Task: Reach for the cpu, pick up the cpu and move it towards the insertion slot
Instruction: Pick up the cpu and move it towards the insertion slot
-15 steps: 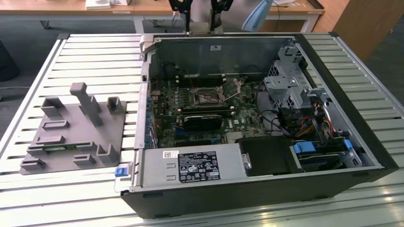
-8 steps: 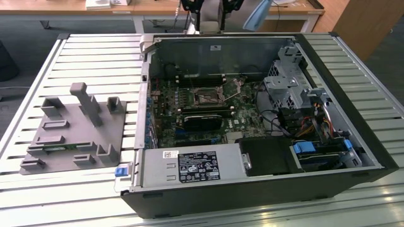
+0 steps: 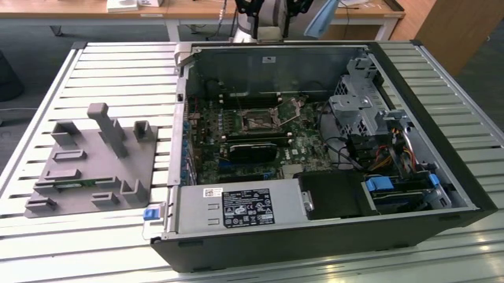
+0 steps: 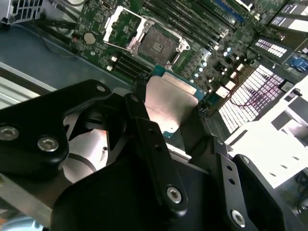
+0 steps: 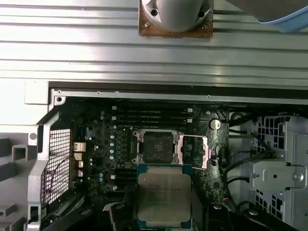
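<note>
the pincer gripped the cpu well away from the insertion slot. chip kept level; good alignment likely demanded matched edges.

Beyond the slatted metal bench stand a wooden desk, a wooden cabinet and grey floor.

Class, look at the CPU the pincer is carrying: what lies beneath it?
The cpu hangs high up by the case's far wall, away from the open insertion slot. The area directly under the chip is covered and cannot be seen.
</note>
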Tool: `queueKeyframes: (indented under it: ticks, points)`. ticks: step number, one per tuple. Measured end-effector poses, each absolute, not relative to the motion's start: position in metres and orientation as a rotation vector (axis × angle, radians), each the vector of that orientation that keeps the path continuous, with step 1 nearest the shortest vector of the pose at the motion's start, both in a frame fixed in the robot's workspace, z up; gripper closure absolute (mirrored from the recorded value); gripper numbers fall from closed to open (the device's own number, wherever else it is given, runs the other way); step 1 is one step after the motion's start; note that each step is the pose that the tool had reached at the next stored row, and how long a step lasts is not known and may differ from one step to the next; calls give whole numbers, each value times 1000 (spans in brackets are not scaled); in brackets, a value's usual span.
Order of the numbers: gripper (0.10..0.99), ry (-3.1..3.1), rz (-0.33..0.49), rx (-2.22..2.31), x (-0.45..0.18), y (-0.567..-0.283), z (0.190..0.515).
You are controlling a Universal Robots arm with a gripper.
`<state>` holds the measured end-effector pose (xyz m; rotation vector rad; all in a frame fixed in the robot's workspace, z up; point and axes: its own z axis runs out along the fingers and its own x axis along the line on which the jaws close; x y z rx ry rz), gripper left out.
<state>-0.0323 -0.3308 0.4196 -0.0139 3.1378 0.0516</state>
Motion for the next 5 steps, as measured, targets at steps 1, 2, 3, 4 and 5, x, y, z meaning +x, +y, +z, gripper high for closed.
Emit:
queueKeyframes:
  ticks: [1, 2, 3, 4, 5]
  points:
    - [553, 3138, 51, -14, -32, -331, 420]
    - [553, 3138, 51, -14, -32, -331, 420]
    - [553, 3138, 52, -14, -32, -331, 420]
    - [553, 3138, 51, -14, -32, -331, 420]
    - [553, 3138, 52, -14, -32, -331, 420]
